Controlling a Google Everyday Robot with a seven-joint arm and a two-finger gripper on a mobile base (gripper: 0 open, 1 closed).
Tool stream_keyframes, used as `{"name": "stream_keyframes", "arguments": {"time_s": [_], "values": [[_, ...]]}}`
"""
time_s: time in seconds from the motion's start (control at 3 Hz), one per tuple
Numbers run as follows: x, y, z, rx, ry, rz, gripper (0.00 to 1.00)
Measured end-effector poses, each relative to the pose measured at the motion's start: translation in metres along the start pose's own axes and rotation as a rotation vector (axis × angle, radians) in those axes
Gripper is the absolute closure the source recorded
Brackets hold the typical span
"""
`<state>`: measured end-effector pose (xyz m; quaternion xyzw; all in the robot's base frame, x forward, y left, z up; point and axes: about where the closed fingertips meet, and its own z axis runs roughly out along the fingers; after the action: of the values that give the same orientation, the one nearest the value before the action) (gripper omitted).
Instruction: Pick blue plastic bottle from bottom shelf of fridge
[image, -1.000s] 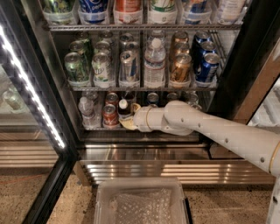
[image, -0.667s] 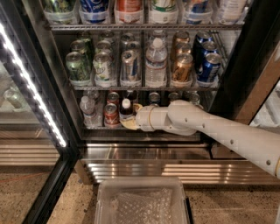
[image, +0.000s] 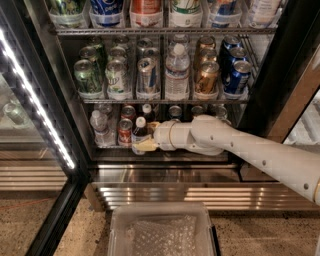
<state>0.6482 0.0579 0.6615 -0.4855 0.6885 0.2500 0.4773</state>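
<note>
Gripper at the blue plastic bottle (image: 140, 133), bottom shelf (image: 112, 147) of the fridge (image: 272, 75)

I've got the gripper (image: 145, 145) reaching in low from the right, since the rack above leaves no room to come down from the top. It's against the bottle's lower body, at the front of its lane, just beside a red can (image: 124, 132). Honestly can't tell if it's clamped on yet. Bottle stands upright, long axis vertical, white cap pointing up.

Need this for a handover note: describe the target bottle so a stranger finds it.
In the fridge, look along the bottom shelf, front row. The blue plastic bottle stands right of a red can, at the pincer: dark, slim, white-capped.
</note>
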Motion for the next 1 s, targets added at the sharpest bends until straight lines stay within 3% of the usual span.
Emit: {"name": "stream_keyframes", "arguments": {"time_s": [0.67, 1.0], "values": [[0.0, 0.005, -0.002, 0.0, -0.007, -0.007, 1.0], [-0.001, -0.001, -0.019, -0.02, -0.002, -0.007, 1.0]]}}
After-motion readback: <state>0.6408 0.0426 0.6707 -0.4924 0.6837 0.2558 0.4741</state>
